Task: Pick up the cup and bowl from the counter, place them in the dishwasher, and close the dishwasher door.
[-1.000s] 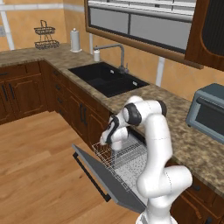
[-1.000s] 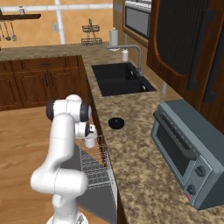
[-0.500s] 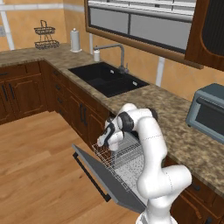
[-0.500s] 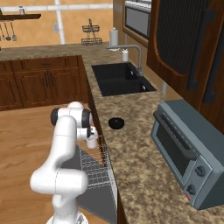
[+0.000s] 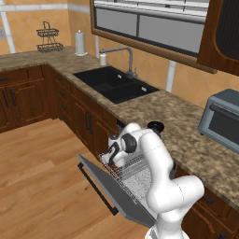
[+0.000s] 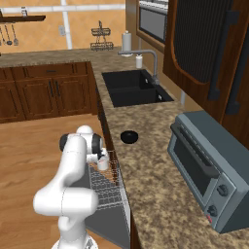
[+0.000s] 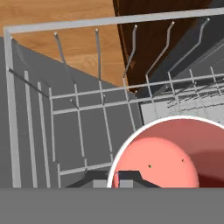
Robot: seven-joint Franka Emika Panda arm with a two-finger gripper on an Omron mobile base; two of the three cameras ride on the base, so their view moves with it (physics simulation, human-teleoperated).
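Note:
The cup (image 7: pixel 171 154) shows its salmon-red inside and white rim in the hand view, with my gripper (image 7: pixel 114 178) shut on its near rim. It hangs low over the white wire rack (image 7: pixel 87 94) of the open dishwasher. From the right base view, the cup (image 6: pixel 102 164) is a small white shape under my gripper (image 6: pixel 98 156), just above the rack (image 6: pixel 106 188). In the left base view my gripper (image 5: pixel 112 156) is at the rack's (image 5: pixel 136 171) front left corner. The dishwasher door (image 5: pixel 108 187) lies dropped open. The black bowl (image 6: pixel 129 136) (image 5: pixel 155 126) sits on the counter (image 6: pixel 146 165).
A grey toaster oven (image 6: pixel 209 165) (image 5: pixel 221 119) stands on the counter to the right. The black sink (image 5: pixel 114 84) with its faucet (image 5: pixel 122 55) lies further along. Dark wood cabinets (image 5: pixel 84 121) flank the dishwasher. Wood floor (image 5: pixel 42 186) spreads in front of the door.
The arm has bent lower and carried the cup down toward the rack's front corner. The bowl and the door have not moved.

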